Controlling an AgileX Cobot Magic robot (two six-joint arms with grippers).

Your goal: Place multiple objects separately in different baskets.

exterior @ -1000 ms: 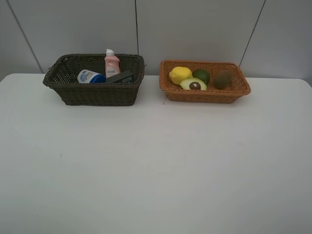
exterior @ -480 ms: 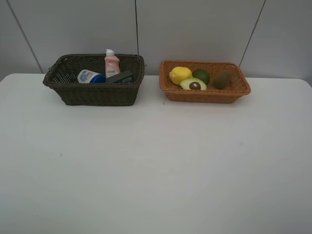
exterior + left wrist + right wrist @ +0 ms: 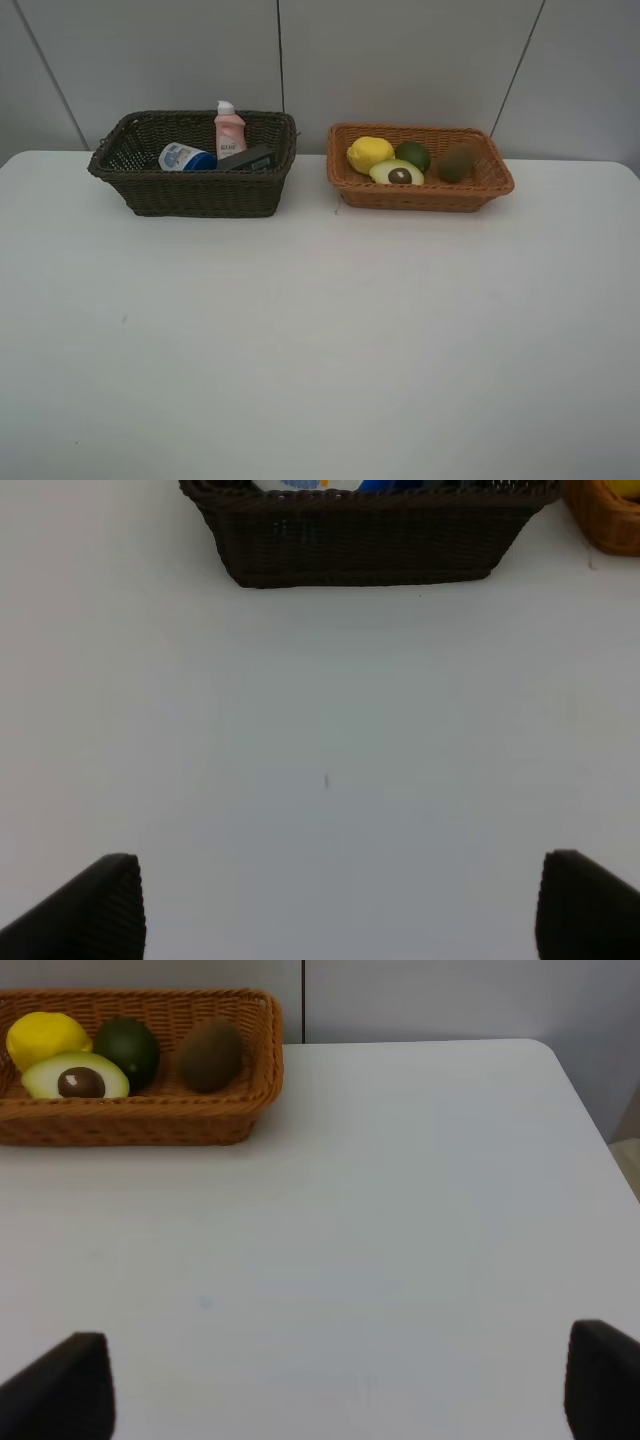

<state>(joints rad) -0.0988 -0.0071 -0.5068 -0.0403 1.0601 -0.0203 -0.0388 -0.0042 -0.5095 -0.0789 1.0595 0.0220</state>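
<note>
Nothing has moved since the earlier frames: both baskets and their contents sit where they were, and both grippers hang spread wide over bare table.

The left gripper shows only two black fingertips far apart, holding nothing; ahead of it stands the deep dark brown woven wicker basket, and the right gripper is likewise splayed and empty, well short of the shallow orange-tan woven wicker basket. In the dark basket the pink bottle stands upright, the white blue-capped bottle lies on its side beside it, and the dark flat eraser block leans near the right wall. The tan basket holds the yellow lemon, halved avocado, green lime and brown kiwi. The white table lies unobstructed between grippers and baskets.
</note>
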